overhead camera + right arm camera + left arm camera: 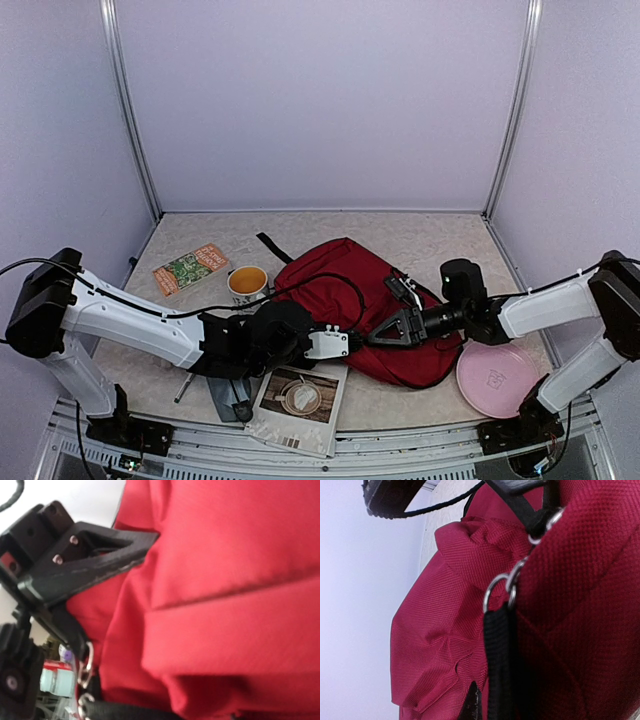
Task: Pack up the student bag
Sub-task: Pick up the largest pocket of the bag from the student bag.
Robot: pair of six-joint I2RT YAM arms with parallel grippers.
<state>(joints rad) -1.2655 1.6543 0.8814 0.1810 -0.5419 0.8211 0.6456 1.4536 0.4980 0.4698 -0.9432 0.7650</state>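
big dark red fabric backpack (335,280) is lying flat mid-table, long axis diagonal, far-left to near-right, black strap (270,246) trailing off the far-left end. left gripper (350,342) and right gripper (378,336) both nose into its near edge by the metal zip rings (496,587), my guess to pull it open. can't tell whether left pair of fingers is clamped; right pair is open.

The student bag (330,262) lies at the middle of the surface (430,240). A mug (247,283) stands left of it, a booklet (189,268) farther left. A plate (497,378) lies right of the bag, by my right arm. A magazine (300,400) lies before the bag at the near edge, a pouch (225,395) at its left.
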